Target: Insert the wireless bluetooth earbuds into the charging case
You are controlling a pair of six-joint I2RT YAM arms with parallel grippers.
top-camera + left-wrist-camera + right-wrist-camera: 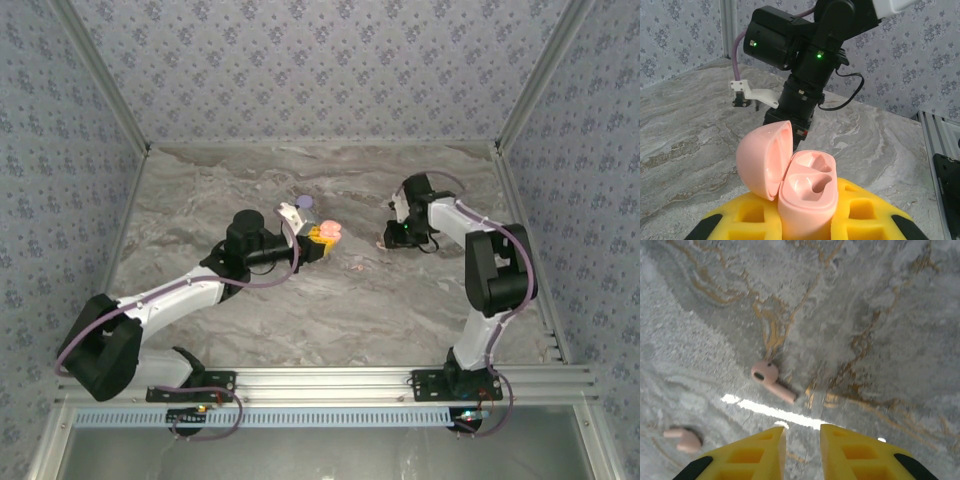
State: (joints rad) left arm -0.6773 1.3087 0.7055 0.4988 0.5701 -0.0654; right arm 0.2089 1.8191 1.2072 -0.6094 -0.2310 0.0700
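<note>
The pink charging case (807,200) is held upright in the left gripper (807,217), whose yellow pads are closed against its sides. Its lid (764,160) is swung open to the left. Both wells (812,177) inside are seen to be empty, so no earbud has yet been seated.

In the right wrist view, a pink earbud (769,379) is seen lying on the marbled bench (880,315), just ahead of the right gripper (802,435) and slightly to the left of its centre line. A second pink earbud (684,438) lies well off to the left, near the frame edge. The right gripper is set to a narrow gap and nothing is held between its fingers.

The step in hand is judged to be the pick-up of the first earbud. For the next move, the narrow gap would probably have to be lined up over the bud's head or stem, with a small shift to the left and a descent to the bench surface. A small, smooth, rounded part is involved, so a squeeze that is off-centre could cause it to be flicked away. Once it is gripped, it would need to be carried across to the held case and turned to match a well.
</note>
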